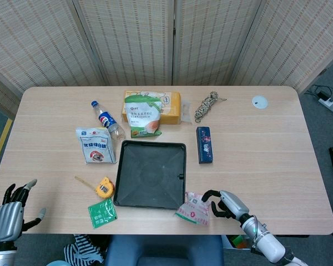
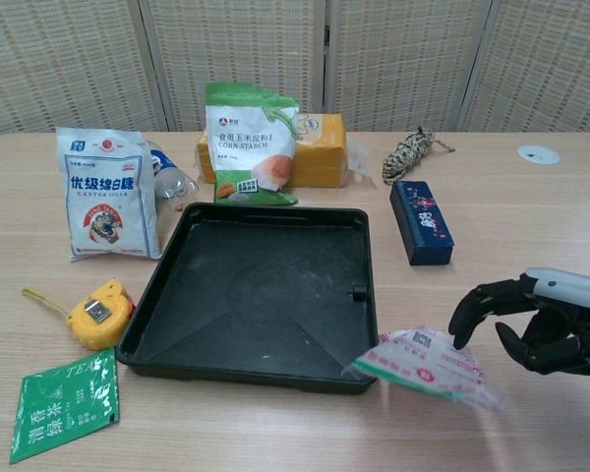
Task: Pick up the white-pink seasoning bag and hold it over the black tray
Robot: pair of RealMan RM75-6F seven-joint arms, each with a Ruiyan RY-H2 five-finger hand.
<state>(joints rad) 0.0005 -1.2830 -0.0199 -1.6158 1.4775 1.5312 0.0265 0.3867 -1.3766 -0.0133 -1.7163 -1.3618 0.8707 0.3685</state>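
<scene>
From the head view, the right hand (image 1: pixel 225 203) sits near the front edge of the table (image 1: pixel 266 149), its dark fingers (image 1: pixel 209 194) curled toward the seasoning bag (image 1: pixel 192 209). The fingertips are at the bag's right edge, but whether they actually grip it cannot be told from here. The bag is beside the front right corner of the black tray (image 1: pixel 150 174), not over it, and looks blurred. Its long axis runs roughly left to right, slanting a little toward the tray corner. The left hand (image 1: pixel 9 213) is at the front left, well apart from everything, fingers spread and holding nothing.

In the chest view, the right hand (image 2: pixel 536 320) shows at the right with its fingers (image 2: pixel 475 304) apart and arched, thumb below and the others above. They are close to the seasoning bag (image 2: pixel 426 365) at its right end, yet a gap seems to show between fingertips and packet; contact is unclear. The bag lies nearly flat, tilted, its green edge running along the near side and its pink end pointing right toward the hand. It is just beside the tray's rim. The left hand does not show in this view.
</scene>
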